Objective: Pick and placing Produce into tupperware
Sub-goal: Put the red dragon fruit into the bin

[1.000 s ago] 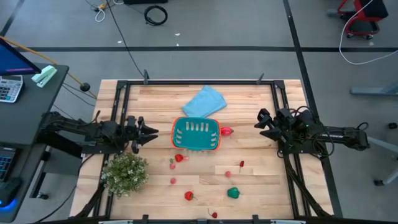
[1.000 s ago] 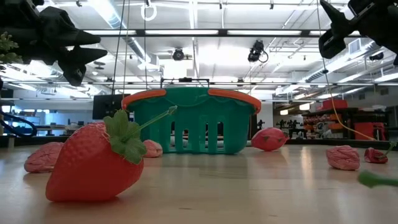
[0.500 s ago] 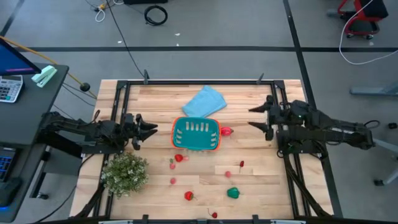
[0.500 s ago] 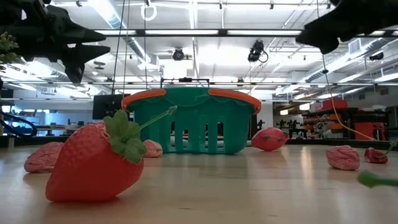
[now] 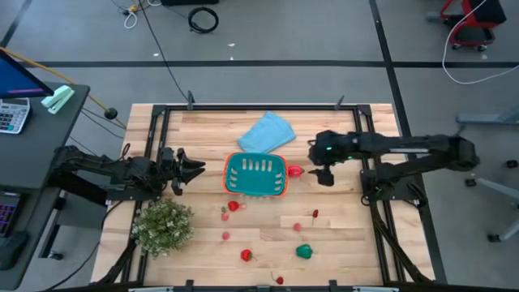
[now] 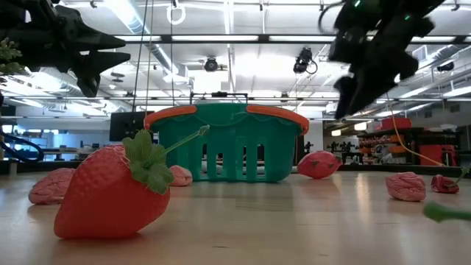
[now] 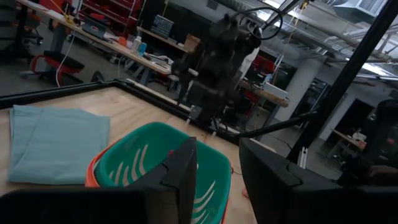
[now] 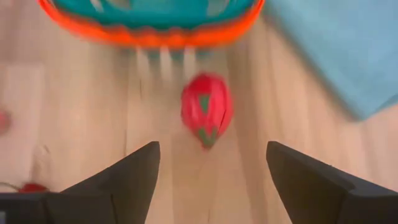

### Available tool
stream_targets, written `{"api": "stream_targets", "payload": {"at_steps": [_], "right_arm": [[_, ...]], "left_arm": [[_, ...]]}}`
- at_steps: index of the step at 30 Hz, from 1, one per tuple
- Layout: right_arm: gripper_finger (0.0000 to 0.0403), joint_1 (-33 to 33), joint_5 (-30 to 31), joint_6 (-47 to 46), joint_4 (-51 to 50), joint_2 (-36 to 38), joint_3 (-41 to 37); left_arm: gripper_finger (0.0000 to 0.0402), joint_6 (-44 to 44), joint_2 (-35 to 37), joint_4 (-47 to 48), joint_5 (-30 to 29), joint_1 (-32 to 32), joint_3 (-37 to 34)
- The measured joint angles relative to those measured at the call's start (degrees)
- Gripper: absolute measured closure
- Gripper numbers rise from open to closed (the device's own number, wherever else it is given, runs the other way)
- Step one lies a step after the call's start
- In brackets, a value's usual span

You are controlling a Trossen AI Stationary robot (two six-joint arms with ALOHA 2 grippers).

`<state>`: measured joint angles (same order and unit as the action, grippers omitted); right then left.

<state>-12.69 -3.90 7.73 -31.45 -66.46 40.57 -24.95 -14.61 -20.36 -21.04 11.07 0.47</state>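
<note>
Two arms reach over the table point(image 5: 340, 235) from opposite sides. The right pincer point(image 5: 322, 173) hangs above the wood just beside a red strawberry point(image 5: 295, 171) that lies against the right end of the basket point(image 5: 256, 174); in the right wrist view its dark fingers point(image 8: 134, 180) are spread wide, with that strawberry point(image 8: 206, 116) on the table between them and the basket's orange rim point(image 8: 149, 34) just beyond it. In the low view the same pincer point(image 6: 353, 92) hangs above and beside the basket point(image 6: 224, 151), clear of the table. The left pincer point(image 5: 195, 170) waits off the basket's left end, near the potted plant point(image 5: 163, 226), its fingers point(image 7: 183, 171) parted with nothing between them; past them the left wrist view shows the basket's teal inside point(image 7: 158, 165). A light-blue cloth point(image 5: 266, 134) lies flat just behind the basket, touching its far rim. Other produce is scattered on the near half of the table: a strawberry with a green top point(image 5: 233, 206) just in front of the basket, a small red piece point(image 5: 225, 236) farther forward, another strawberry point(image 5: 246, 255) nearer the front edge, two small red pieces point(image 5: 315, 214) and point(image 5: 297, 227) to the right, a green piece point(image 5: 304, 251) below them, and one red piece point(image 5: 280, 280) at the very front. In the low view that nearest strawberry point(image 6: 110, 191) fills the foreground.
</note>
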Motion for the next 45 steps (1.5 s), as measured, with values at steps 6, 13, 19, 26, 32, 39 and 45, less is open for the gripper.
{"api": "stream_targets", "payload": {"at_steps": [6,13,19,26,32,39,45], "right_arm": [[0.0107,0.07,0.04,1.91,0.80,-9.15,0.07],[0.0108,1.39,0.03,5.51,8.14,-12.80,0.09],[0.0103,3.11,0.00,5.88,12.72,-16.12,0.11],[0.0103,4.00,1.49,5.85,18.79,-21.25,0.11],[0.0107,3.72,3.83,5.90,21.65,-25.11,0.11],[0.0128,3.89,3.68,6.01,23.58,-26.56,0.11],[0.0169,3.89,4.00,5.99,25.11,-25.32,0.11]], "left_arm": [[0.0280,0.09,0.00,0.04,0.00,0.00,0.00],[0.0277,0.13,0.00,0.11,0.00,-0.02,0.00],[0.0285,0.15,0.00,0.09,0.00,0.00,0.00],[0.0281,0.24,0.00,0.09,0.02,0.00,0.00],[0.0285,0.24,0.00,0.07,0.02,-0.01,0.00],[0.0289,0.22,0.00,0.07,0.02,0.00,0.00],[0.0289,0.09,0.00,0.05,0.02,0.00,0.00]]}}
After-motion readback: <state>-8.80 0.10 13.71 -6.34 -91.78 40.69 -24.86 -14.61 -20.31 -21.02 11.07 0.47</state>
